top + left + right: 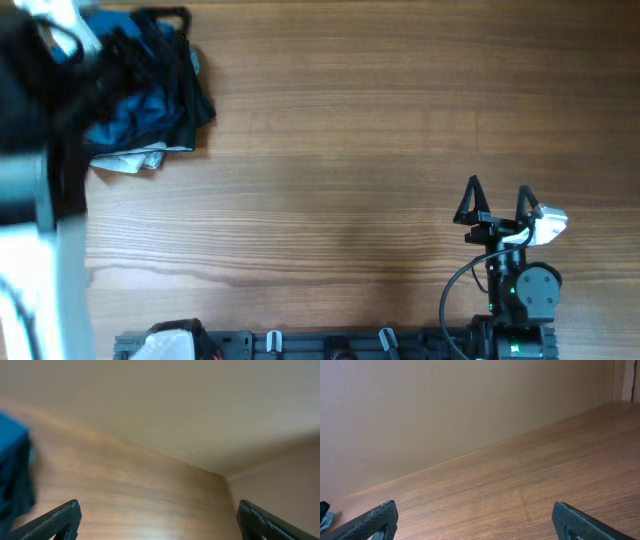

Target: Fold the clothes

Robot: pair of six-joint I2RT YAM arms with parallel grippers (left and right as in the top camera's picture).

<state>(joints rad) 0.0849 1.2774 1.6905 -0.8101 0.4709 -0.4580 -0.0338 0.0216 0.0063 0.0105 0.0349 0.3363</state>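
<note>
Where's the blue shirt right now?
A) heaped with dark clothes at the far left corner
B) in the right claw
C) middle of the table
A: the blue shirt lies crumpled among dark garments at the table's far left corner; the right gripper is open and empty.

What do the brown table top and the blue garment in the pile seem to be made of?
The brown table top looks like wood or wood-look laminate, matte: long grain lines run across it. The blue garment looks like soft cloth: it lies crumpled in loose folds.
</note>
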